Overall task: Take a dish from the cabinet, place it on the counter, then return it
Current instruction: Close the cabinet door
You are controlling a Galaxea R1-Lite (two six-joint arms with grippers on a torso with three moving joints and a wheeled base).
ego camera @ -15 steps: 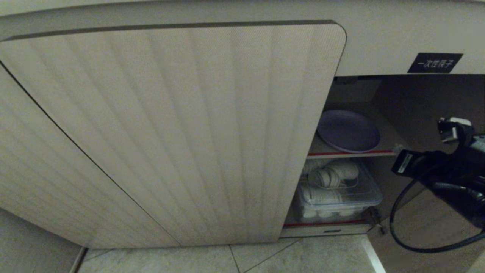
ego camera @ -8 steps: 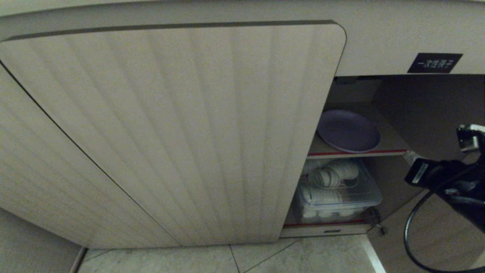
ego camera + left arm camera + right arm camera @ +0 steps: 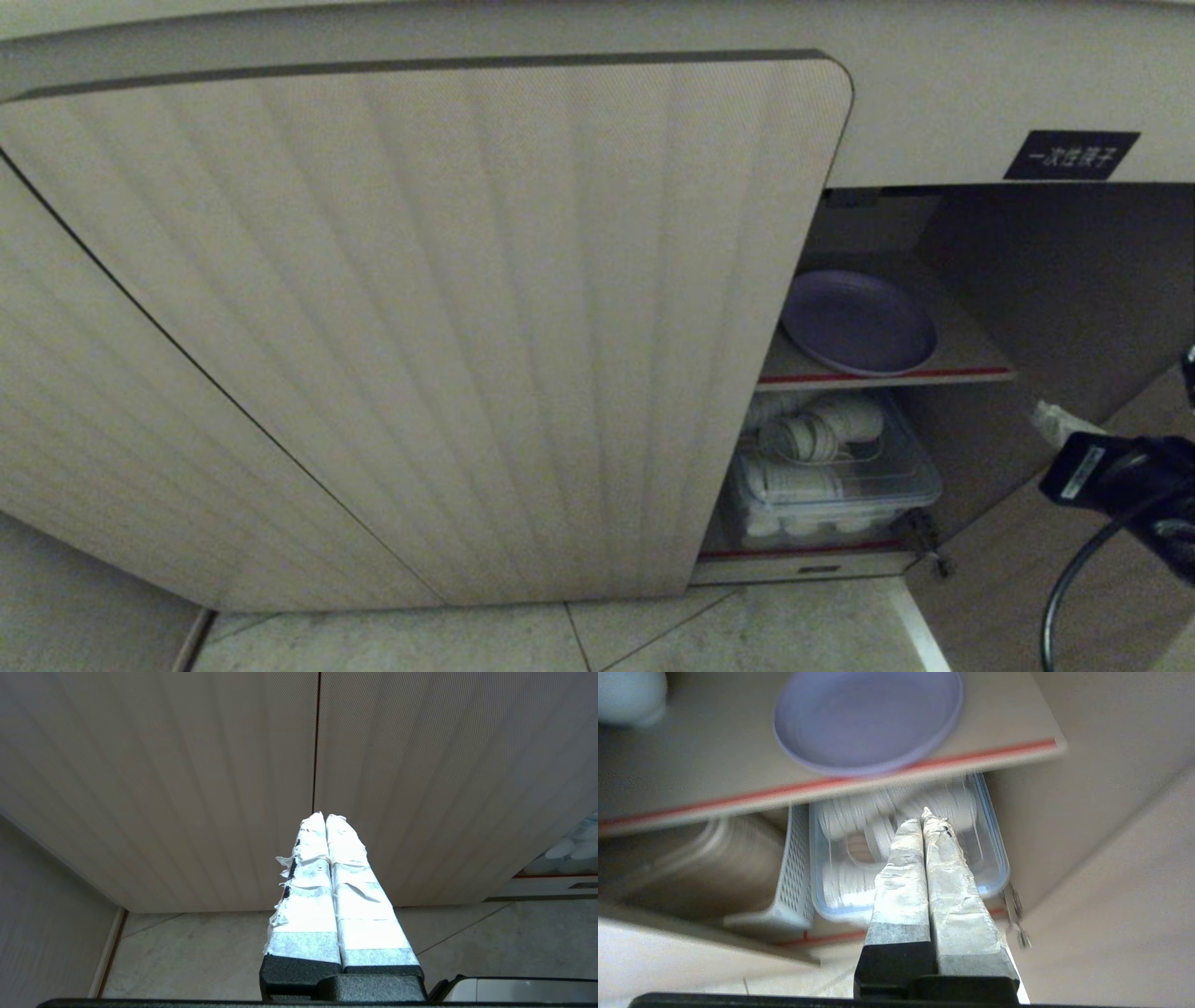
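The lavender dish (image 3: 859, 322) lies flat on the cabinet's red-edged upper shelf (image 3: 971, 359), touched by neither gripper. My right gripper (image 3: 1055, 422) hangs outside the open compartment, to the right of the shelf and lower than it. In the right wrist view its taped fingers are pressed together at the right gripper (image 3: 923, 814) with nothing between them, and the dish (image 3: 868, 718) sits beyond and above them. My left gripper (image 3: 325, 816) is shut, empty and parked facing the cabinet's closed ribbed doors (image 3: 187, 788). The counter is out of view.
A clear lidded bin (image 3: 831, 467) of white stacked ware stands on the lower shelf, beside a white perforated basket (image 3: 791, 868). The wide ribbed door (image 3: 467, 327) covers the cabinet's left part. The opened door panel (image 3: 1027, 597) stands at the right over the tiled floor (image 3: 747, 635).
My right arm has drawn back to the right and downward, away from the shelf edge, its gripper still shut. The dish has stayed on the shelf.
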